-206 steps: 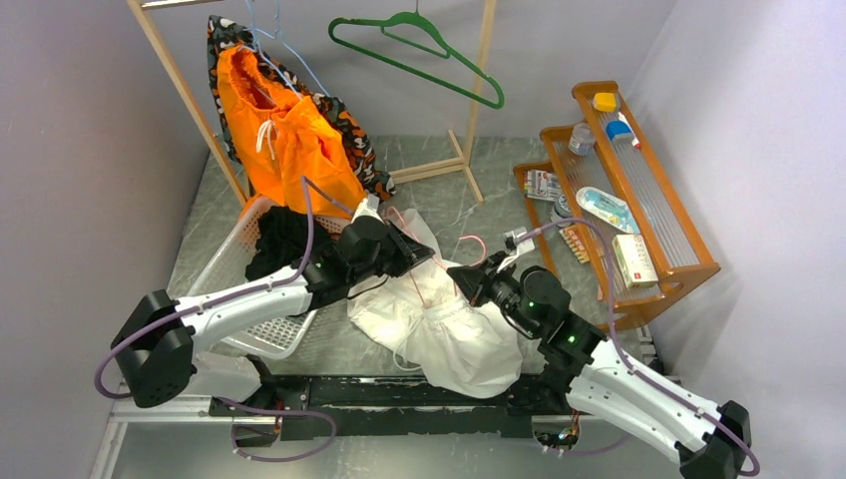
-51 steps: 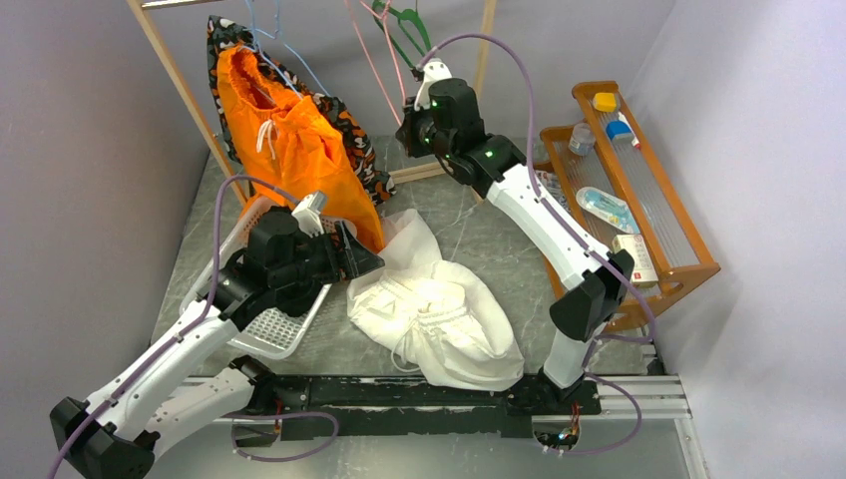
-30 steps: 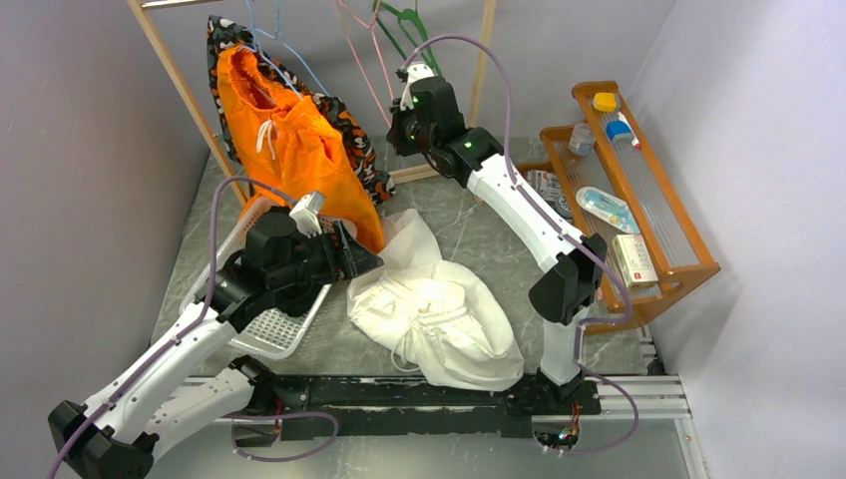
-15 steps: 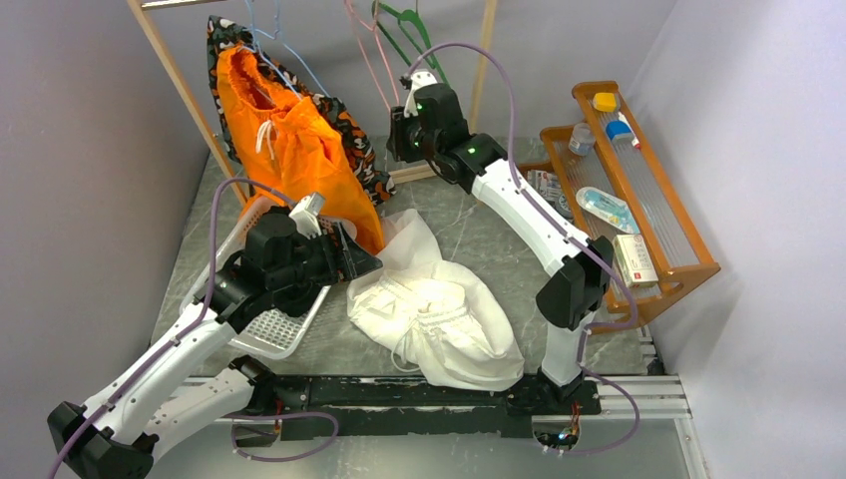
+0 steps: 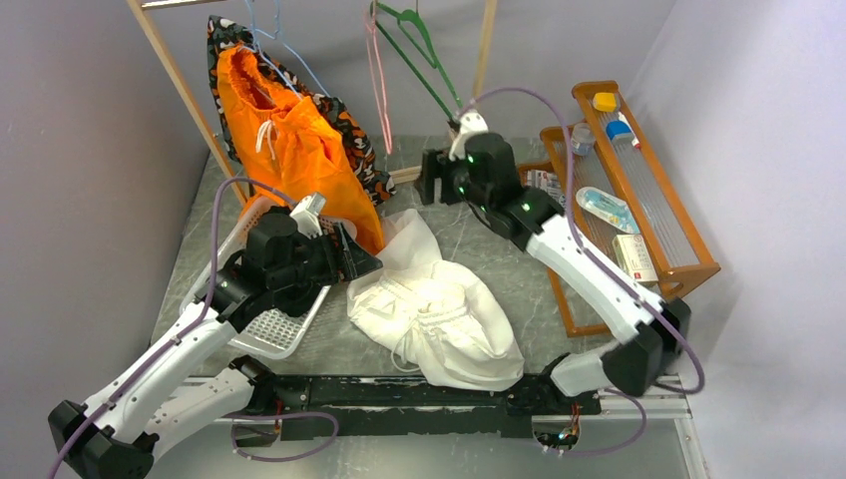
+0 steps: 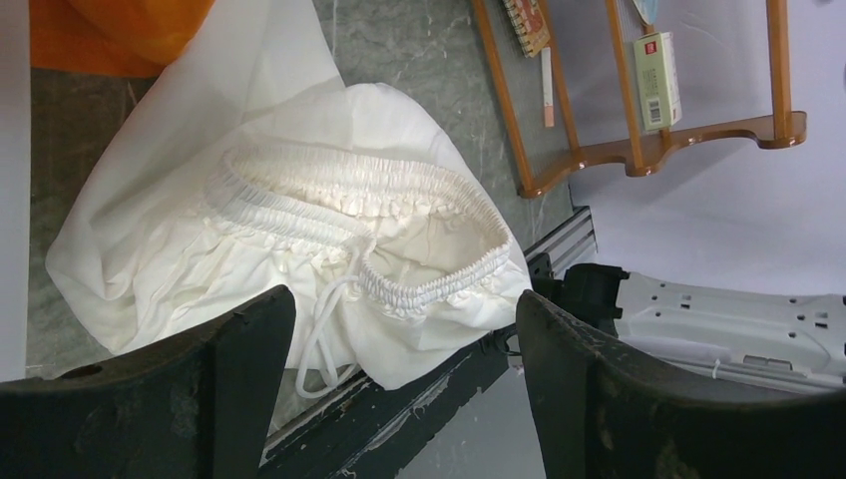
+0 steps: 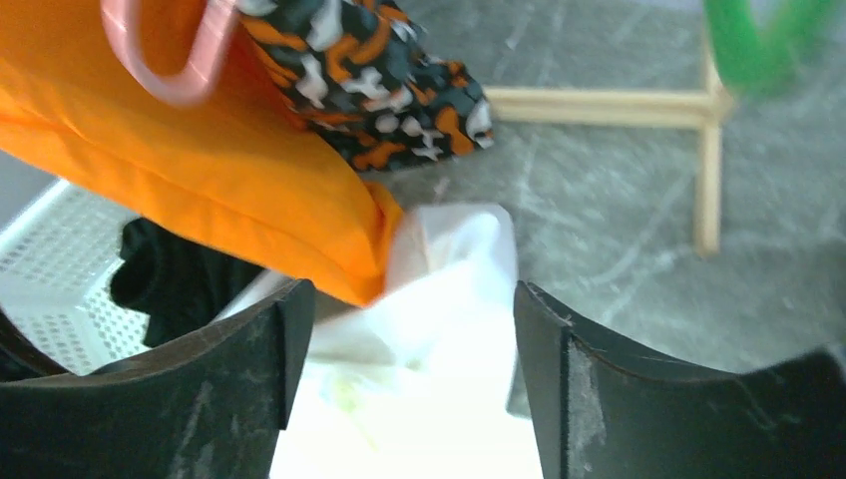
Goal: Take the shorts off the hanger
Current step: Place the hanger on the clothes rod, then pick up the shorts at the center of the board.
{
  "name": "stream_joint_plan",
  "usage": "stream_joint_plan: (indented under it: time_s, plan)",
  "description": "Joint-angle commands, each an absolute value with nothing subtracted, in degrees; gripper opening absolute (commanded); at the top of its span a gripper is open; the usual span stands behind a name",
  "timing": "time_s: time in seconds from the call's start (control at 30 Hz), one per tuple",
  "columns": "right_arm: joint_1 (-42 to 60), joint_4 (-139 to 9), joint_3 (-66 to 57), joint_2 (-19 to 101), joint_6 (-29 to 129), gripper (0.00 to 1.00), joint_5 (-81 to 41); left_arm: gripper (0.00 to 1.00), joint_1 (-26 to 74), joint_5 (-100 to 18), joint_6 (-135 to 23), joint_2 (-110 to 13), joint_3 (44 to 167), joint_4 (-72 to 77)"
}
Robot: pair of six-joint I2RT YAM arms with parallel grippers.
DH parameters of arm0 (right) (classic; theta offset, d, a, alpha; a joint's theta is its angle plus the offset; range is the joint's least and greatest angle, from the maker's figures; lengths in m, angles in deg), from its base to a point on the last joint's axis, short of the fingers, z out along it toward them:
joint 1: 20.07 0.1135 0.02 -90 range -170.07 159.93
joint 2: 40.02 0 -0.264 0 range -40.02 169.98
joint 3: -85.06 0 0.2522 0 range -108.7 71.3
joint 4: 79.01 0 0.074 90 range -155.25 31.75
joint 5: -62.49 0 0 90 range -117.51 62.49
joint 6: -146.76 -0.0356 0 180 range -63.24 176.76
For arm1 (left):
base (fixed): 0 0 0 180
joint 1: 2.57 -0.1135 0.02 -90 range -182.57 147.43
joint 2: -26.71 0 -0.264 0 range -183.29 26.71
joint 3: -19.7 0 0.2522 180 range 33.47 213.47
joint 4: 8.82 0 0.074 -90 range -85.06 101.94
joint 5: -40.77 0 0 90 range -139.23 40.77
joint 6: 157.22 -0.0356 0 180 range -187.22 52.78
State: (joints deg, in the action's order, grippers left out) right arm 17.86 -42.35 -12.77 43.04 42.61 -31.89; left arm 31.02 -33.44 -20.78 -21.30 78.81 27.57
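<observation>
**Orange shorts on the rack, both grippers empty**

Orange and thin, the fabric shorts hang at the back left of the table. They hang from a pale blue wire hanger on the wooden clothes rack. Their gathered elastic waist is uppermost and the white drawstring dangles down the front. A black, orange and white patterned garment hangs just behind them and touches them. How the waist sits on the wire cannot be made out.

The left gripper has its fingers spread wide with nothing between them. It hovers over the crumpled white elastic-waisted garment on the table, close to the lower hem of the shorts. The right gripper is also well open and empty. It sits out in mid-table, below the bare pink hanger and the green plastic hanger.

The shorts look light, limp and probably a little slick. They will likely sag, bunch and slide rather than keep any shape. The thick gathered waistband is the firmest place to pinch, since a grip on the single-layer leg fabric could slip. Pulling on the hem may drag the hanger, and the patterned garment with it, along the rail. One gripper steadying the wire while the other works the waist free seems the safer course.
</observation>
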Motion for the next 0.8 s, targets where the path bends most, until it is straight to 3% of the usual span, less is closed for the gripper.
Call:
stream_joint_plan:
  time_s: [0.0,0.2,0.47,0.53,0.67,0.77]
  plan:
    - [17.51,-41.78,0.07,33.58,37.68,0.78,-40.09,0.85,31.1,-34.1,-22.72,-22.18,79.01,27.99]
    - [17.29,-33.98,15.33,27.08,26.03,0.78,-34.13,0.85,31.68,-31.33,-22.82,-25.94,77.94,26.64]
    - [17.47,-38.73,31.35,19.58,17.82,0.66,-14.34,0.85,42.92,-37.97,-16.72,-31.13,76.72,24.88]
    - [17.51,-40.16,34.13,18.17,17.44,0.54,-11.54,0.85,45.45,-39.56,-13.34,-32.47,75.95,23.59]
    - [17.47,-41.03,38.23,17.46,16.16,0.16,-8.77,0.86,49.23,-42.85,-2.5,-34.58,71.81,15.52]
    - [17.77,-43.02,42.03,17.53,14.93,0.08,-3.91,0.87,50.31,-42.93,3.06,-35.98,68.92,9.45]
